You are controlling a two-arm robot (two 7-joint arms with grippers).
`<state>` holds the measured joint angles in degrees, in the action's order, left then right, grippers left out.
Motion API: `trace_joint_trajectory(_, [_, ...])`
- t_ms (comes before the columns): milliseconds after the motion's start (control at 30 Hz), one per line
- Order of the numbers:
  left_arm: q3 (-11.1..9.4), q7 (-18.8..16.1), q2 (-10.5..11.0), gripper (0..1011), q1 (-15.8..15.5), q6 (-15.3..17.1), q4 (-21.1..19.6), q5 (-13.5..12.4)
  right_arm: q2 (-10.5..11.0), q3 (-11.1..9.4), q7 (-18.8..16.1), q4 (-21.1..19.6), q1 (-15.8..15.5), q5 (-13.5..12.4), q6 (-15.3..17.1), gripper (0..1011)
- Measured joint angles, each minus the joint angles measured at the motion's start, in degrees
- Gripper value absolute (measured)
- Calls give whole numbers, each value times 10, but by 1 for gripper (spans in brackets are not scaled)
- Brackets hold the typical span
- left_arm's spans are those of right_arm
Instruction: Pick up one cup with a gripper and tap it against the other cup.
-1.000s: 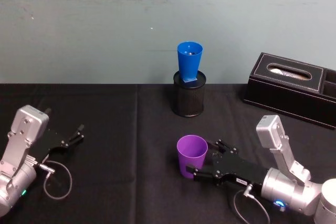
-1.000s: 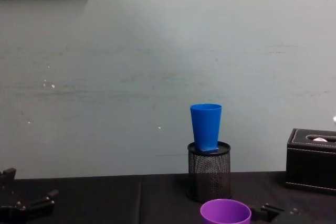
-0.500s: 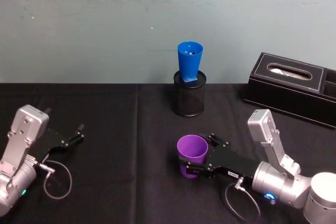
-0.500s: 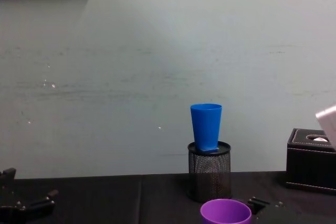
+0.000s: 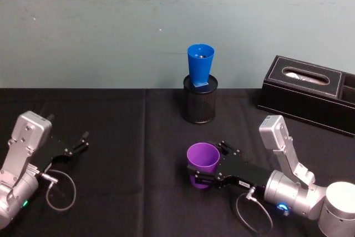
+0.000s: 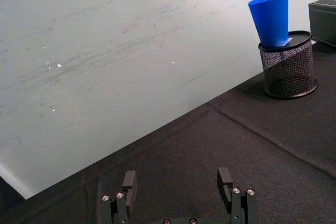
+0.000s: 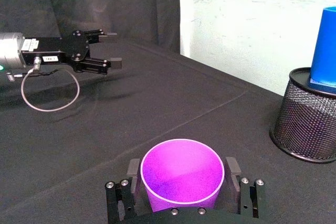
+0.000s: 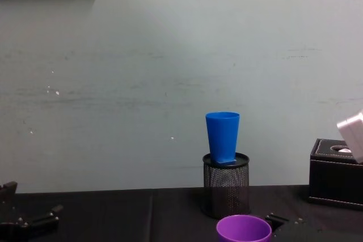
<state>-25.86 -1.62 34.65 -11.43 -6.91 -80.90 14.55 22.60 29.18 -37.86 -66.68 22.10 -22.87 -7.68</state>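
Tablecloth (image 5: 111,137), black, carries a black tissue box (image 5: 302,90) at 2 o'clock and a wire-mesh pen holder (image 5: 199,108) at 12, with the blue cup (image 5: 199,65) standing on its flat top. The purple cup (image 5: 201,156) stands at 5 o'clock between the right gripper (image 5: 206,161)'s wide-spread fingers. The left gripper (image 5: 84,140) rests at 8 o'clock, spread wide. The right gripper's white label (image 5: 242,183) is unreadable.

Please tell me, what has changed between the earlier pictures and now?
The right gripper advanced toward the robot's left, further around the purple cup, which stands unlifted in the same spot. The blue cup on the mesh holder and the parked left gripper stayed as they were.
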Motion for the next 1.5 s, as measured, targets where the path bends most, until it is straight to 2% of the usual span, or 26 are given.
trace_joint_trajectory(933, [0, 0, 0, 1005, 0, 0, 0, 0, 2, -1, 0, -2, -2, -1, 1, 1003])
trace_joint_trajectory(1233, [0, 0, 0, 1004, 0, 0, 0, 0, 2, -1, 1, -3, -2, -1, 1, 807])
trace_joint_trajectory(1500, [0, 0, 0, 1004, 0, 0, 0, 0, 2, -1, 1, -3, -2, -1, 1, 755])
